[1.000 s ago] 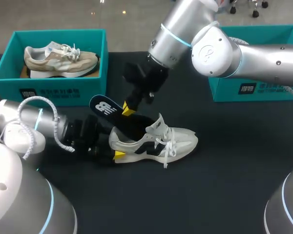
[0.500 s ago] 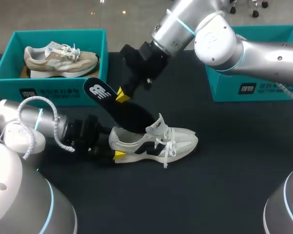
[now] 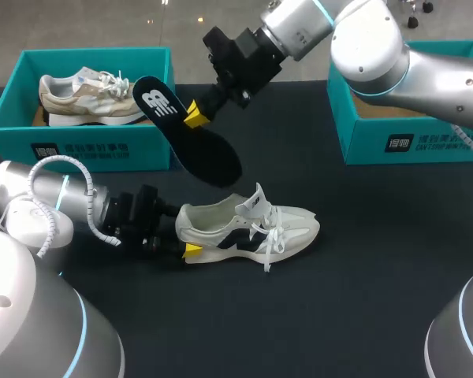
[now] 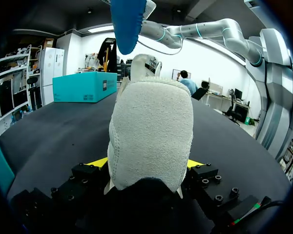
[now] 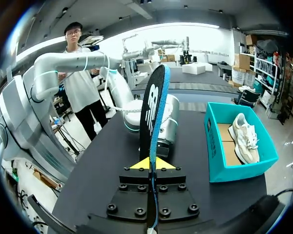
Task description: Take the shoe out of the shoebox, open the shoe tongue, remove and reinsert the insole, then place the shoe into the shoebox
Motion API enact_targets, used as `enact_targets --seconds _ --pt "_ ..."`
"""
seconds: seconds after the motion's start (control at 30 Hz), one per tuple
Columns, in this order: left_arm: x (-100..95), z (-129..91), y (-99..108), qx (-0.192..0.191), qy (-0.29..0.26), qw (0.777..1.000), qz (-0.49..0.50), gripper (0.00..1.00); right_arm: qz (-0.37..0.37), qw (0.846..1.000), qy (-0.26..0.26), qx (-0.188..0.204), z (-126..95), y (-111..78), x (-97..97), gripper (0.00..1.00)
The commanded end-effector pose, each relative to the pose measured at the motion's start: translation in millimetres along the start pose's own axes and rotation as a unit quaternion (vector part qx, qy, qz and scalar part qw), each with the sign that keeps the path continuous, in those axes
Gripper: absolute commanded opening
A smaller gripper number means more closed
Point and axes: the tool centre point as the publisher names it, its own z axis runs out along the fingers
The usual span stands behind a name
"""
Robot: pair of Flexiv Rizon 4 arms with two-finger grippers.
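A white shoe (image 3: 248, 228) with dark side marks lies on its sole on the black table, toe to the right. My left gripper (image 3: 183, 235) holds its heel (image 4: 151, 131) low on the table, a yellow tip pressed against each side. The dark insole (image 3: 185, 130) hangs in the air above and behind the shoe, fully out of it. My right gripper (image 3: 193, 113) is shut on the insole's edge, and in the right wrist view the insole (image 5: 154, 112) stands on edge between the closed yellow tips (image 5: 150, 164). The insole (image 4: 128, 19) also shows above the shoe in the left wrist view.
A teal shoebox (image 3: 87, 146) at the back left holds a beige shoe (image 3: 98, 96). Another teal shoebox (image 3: 394, 142) stands at the back right, under my right arm; only its brown floor shows inside.
My right gripper has drawn the insole out of the white shoe, lifting it up and toward the back left. The left gripper and the shoe have stayed in place.
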Motion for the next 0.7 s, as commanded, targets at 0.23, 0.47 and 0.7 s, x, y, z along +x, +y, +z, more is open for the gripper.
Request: enact_targets --seconds 0.23,0.47,0.7 --pt "-1.0 1.2 4.5 -0.002 0.0 1.0 0.0 0.0 0.001 1.0 -0.005 0.004 -3.7 1.0 5.1 0.0" --pt "-1.0 1.2 4.5 -0.002 0.0 1.0 0.0 0.0 0.054 0.998 -0.016 -0.038 -54.1 -6.3 17.1 0.0" --pt "-1.0 1.2 4.5 -0.002 0.0 1.0 0.0 0.0 0.089 0.994 -0.036 -0.045 -94.1 -0.7 37.4 0.0"
